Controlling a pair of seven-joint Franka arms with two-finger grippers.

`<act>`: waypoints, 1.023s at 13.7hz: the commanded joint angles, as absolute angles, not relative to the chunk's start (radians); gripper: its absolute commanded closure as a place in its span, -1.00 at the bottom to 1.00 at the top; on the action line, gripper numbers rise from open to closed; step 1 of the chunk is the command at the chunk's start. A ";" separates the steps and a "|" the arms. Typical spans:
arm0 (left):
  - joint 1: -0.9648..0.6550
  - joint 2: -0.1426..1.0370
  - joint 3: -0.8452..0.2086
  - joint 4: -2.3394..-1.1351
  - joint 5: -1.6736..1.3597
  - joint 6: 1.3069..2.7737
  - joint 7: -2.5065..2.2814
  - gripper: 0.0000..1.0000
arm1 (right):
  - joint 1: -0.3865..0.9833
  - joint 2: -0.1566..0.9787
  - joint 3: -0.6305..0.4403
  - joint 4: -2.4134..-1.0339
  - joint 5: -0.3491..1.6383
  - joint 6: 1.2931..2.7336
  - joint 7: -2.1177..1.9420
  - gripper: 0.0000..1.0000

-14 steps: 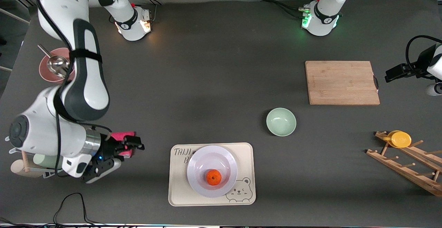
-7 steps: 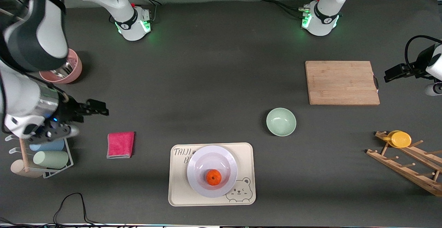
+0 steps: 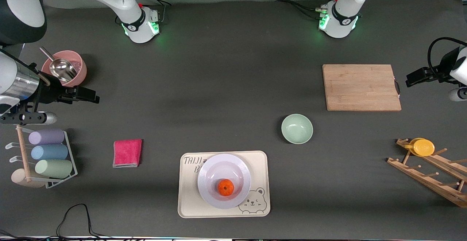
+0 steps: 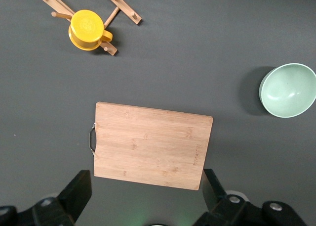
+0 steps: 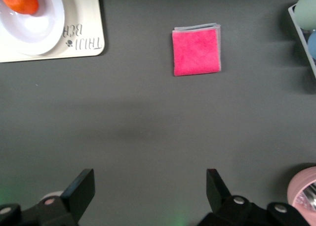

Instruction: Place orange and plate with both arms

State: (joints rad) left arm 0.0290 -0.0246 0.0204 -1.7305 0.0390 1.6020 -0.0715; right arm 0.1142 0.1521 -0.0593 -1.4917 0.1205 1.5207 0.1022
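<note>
Sitting in the plate (image 3: pixel 224 181), the orange (image 3: pixel 226 187) rests a little off its middle, toward the front camera. That plate lies on a cream tray (image 3: pixel 189 201) with a bear drawing, low in the front view and near the middle of the desk (image 3: pixel 219 88). In the right wrist view the orange (image 5: pixel 19 0) and plate (image 5: pixel 39 33) show in a corner, on the tray (image 5: pixel 84 38).

At the left edge of the front view, the right gripper (image 3: pixel 89 97) hangs released, empty, over bare desk beside a pink bowl (image 3: pixel 76 67) that holds a metal scoop (image 3: pixel 60 67). Its fingers (image 5: pixel 81 191) stand wide apart in the right wrist view. A folded pink cloth (image 3: pixel 127 153) lies on the desk between the tray and a wire rack (image 3: pixel 69 153) of four lying cups, lower left of the front view; the cloth (image 5: pixel 196 51) also shows from the right wrist.

At the right edge of the front view, the left gripper (image 3: pixel 416 77) hangs over the desk just beside a wooden cutting board (image 3: pixel 361 87). Its fingers (image 4: pixel 79 191) are spread and hold nothing, with the board (image 4: pixel 153 146) below them in the left wrist view. A mint-green bowl (image 3: pixel 297 128) stands nearer the front camera than the board, between it and the tray. A yellow cup (image 3: pixel 422 147) sits on a wooden peg rack (image 3: pixel 430 177) at the lower right of the front view.
</note>
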 commanded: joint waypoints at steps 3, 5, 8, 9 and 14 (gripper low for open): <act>0.025 -0.037 0.020 -1.723 0.031 1.589 -0.081 -1.00 | -0.079 -0.082 0.180 -1.845 0.074 1.724 0.137 -1.00; 0.025 -0.037 0.020 -1.723 0.031 1.588 -0.081 -1.00 | -0.101 -0.107 0.219 -1.852 0.075 1.704 0.137 -1.00; 0.026 -0.037 0.020 -1.723 0.031 1.588 -0.081 -1.00 | -0.106 -0.097 0.216 -1.838 0.075 1.703 0.133 -1.00; 0.026 -0.037 0.020 -1.723 0.031 1.588 -0.080 -1.00 | -0.110 -0.097 0.206 -1.841 0.075 1.701 0.132 -1.00; 0.025 -0.035 0.020 -1.724 0.031 1.591 -0.081 -1.00 | -0.103 -0.083 0.147 -1.824 0.077 1.697 0.144 -1.00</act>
